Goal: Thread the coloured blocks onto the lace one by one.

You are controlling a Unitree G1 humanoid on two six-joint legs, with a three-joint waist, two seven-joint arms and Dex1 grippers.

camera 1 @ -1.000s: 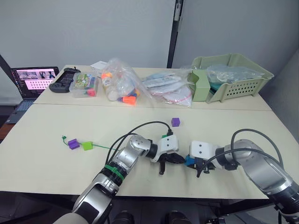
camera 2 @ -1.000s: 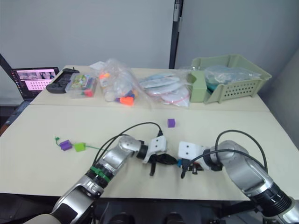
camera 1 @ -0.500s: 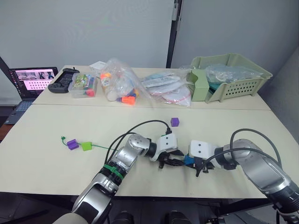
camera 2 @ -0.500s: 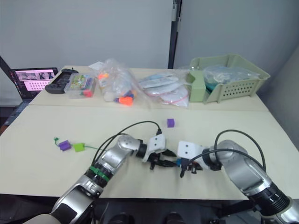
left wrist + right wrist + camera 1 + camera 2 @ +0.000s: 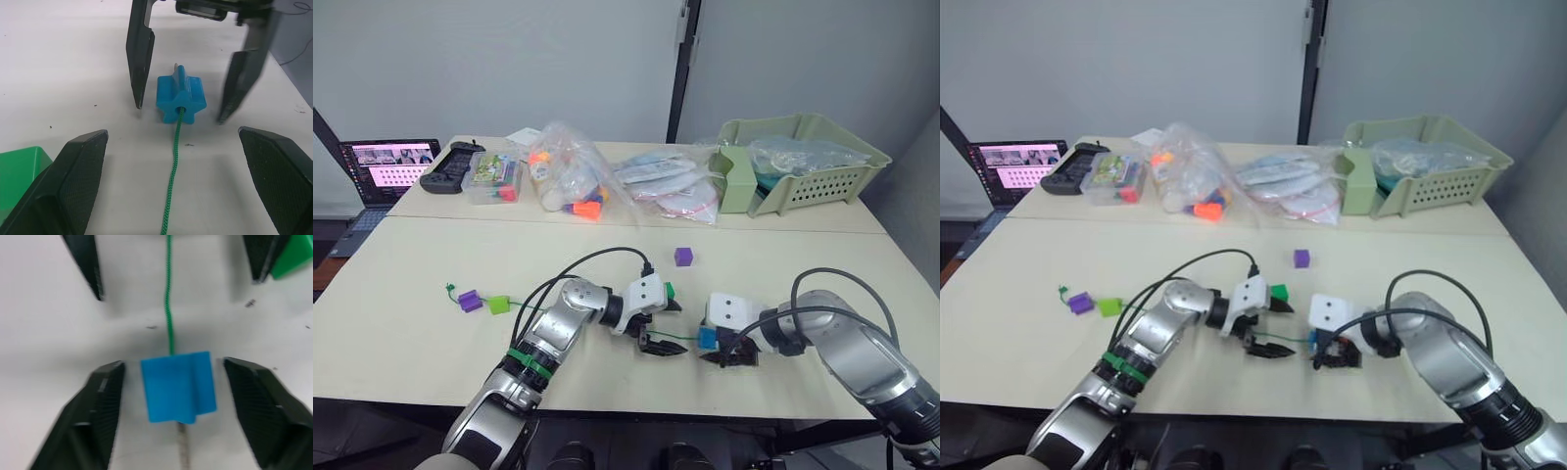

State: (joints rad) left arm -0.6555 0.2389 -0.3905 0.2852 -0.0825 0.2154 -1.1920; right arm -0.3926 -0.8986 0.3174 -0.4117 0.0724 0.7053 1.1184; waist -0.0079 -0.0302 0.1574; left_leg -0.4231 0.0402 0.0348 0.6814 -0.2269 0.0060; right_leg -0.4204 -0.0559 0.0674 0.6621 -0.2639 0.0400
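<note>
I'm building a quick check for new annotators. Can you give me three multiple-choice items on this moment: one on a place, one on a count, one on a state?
1. Where does the blue block lie?
A. in the basket
B. on the table between the right gripper's fingers
C. beside the laptop

2. How many blocks sit at the lace's far knotted end?
A. none
B. two
C. four

3. How is the left gripper?
A. open
B. shut on the lace
C. shut on a purple block

Answers:
1 B, both wrist views show it flanked by those fingers.
2 B, the purple block and lime green block.
3 A, its fingers stand apart, nothing held.
</note>
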